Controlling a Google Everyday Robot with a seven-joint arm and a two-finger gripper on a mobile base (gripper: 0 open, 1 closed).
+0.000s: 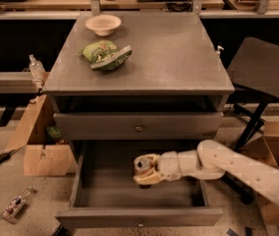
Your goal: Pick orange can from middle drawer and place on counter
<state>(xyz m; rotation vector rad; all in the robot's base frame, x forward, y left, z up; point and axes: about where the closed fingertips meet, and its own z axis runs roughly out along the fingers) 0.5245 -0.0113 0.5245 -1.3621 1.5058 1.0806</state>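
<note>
The gripper (140, 171), clenched on the seemingly upright orange can (141, 163) (silver top showing) inside the middle drawer (105, 216), sits well below the counter (179, 58).

Matt wood counter (179, 58); plastic jaws in mid drawer (105, 193) grip metal can (142, 163)

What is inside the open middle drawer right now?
The hand, closed around the orange can, whose silver top shows. The arm reaches in behind it. Most of the can's body, and the middle drawer floor beneath hand and arm, are covered.
</note>
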